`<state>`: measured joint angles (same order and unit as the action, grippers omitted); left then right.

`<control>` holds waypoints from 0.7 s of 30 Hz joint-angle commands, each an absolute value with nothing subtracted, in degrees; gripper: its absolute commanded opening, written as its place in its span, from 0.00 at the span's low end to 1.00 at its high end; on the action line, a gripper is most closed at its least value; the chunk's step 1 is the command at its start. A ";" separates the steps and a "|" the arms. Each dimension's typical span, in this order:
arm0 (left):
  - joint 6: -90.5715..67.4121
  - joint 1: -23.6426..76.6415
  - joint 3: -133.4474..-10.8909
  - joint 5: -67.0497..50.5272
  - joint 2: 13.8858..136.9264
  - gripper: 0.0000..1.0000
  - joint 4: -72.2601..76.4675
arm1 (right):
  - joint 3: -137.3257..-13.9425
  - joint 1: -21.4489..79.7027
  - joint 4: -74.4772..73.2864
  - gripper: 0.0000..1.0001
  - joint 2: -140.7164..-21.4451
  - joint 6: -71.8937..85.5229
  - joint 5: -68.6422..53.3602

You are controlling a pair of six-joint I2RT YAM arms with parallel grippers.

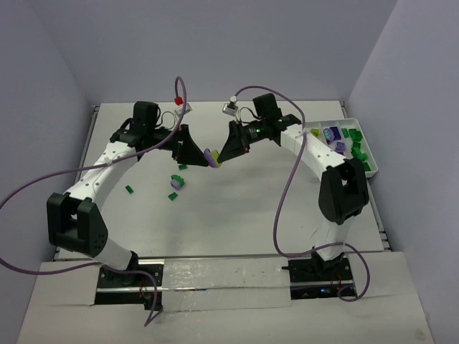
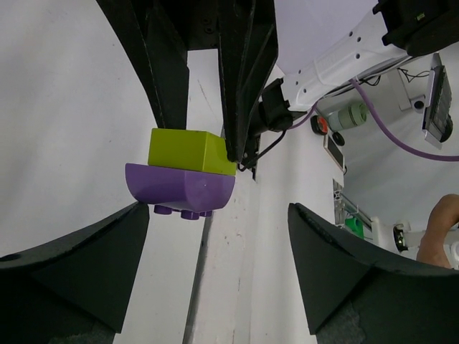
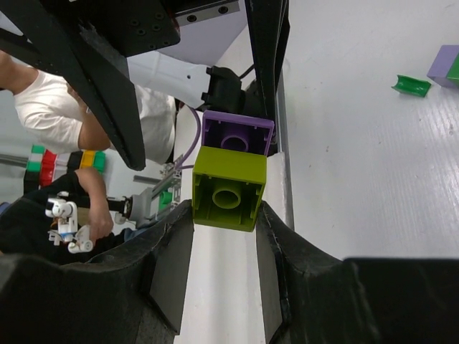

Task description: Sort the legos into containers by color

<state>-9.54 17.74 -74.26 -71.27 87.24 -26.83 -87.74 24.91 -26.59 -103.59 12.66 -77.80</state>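
My right claw (image 3: 226, 215) is clenched on the yellow-green brick (image 3: 228, 188), with the purple brick (image 3: 237, 134) stuck to it, aloft over the desk's (image 1: 287, 215) middle. My left claw (image 2: 217, 229) gapes facing the pair, gripping nothing. If it closes off-centre, I reckon the twist could wrench the stack free and drop both.

My white table (image 1: 237, 215) carries a small scatter of loose legos (image 1: 175, 183) left of centre, dark green and lavender. A white tray (image 1: 373, 166) sits by its far right edge, well apart from them.
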 commanded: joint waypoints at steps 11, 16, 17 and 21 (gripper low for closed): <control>-7.64 19.60 -76.29 -68.74 88.60 0.80 -26.90 | -89.48 27.07 -24.61 0.00 -98.00 11.62 -81.22; -8.36 19.60 -75.53 -71.85 87.80 0.62 -24.90 | -89.21 26.98 -25.54 0.00 -98.52 10.35 -80.63; -8.02 19.60 -75.45 -73.00 87.64 0.58 -25.07 | -89.26 26.98 -25.77 0.00 -98.72 10.18 -80.54; -4.77 19.60 -75.06 -76.67 87.14 0.41 -27.75 | -89.43 26.11 -26.45 0.00 -99.45 9.41 -80.16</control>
